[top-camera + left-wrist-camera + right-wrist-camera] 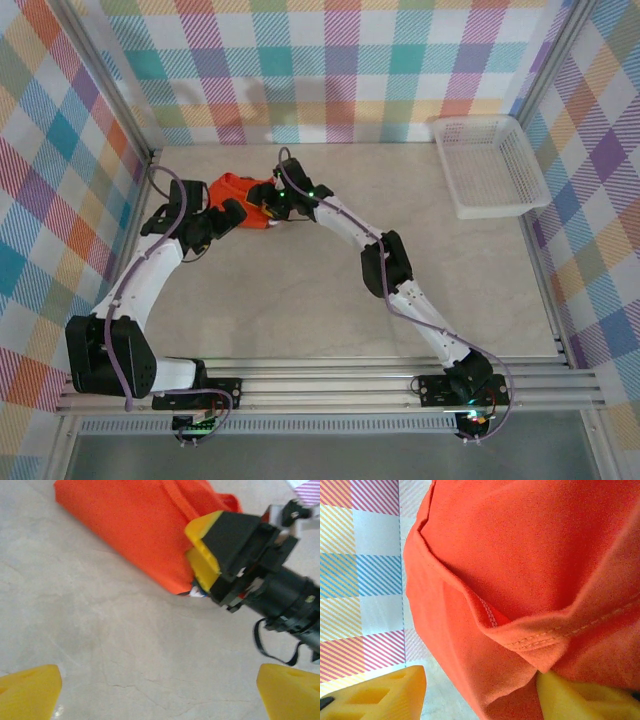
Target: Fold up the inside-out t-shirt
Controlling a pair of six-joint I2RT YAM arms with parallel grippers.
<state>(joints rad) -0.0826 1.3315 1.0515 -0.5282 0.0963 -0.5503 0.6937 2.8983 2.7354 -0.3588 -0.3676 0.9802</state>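
Left gripper (160, 692), released, faces the t-shirt (135, 535) from nine o'clock; right gripper (480, 695) straddles its edge from three o'clock, unclenched.

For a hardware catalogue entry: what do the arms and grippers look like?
Both the left arm and right arm have white link shells and black joints, with a purple cable running along each. The left gripper and right gripper are black with yellow wedge-shaped fingers.
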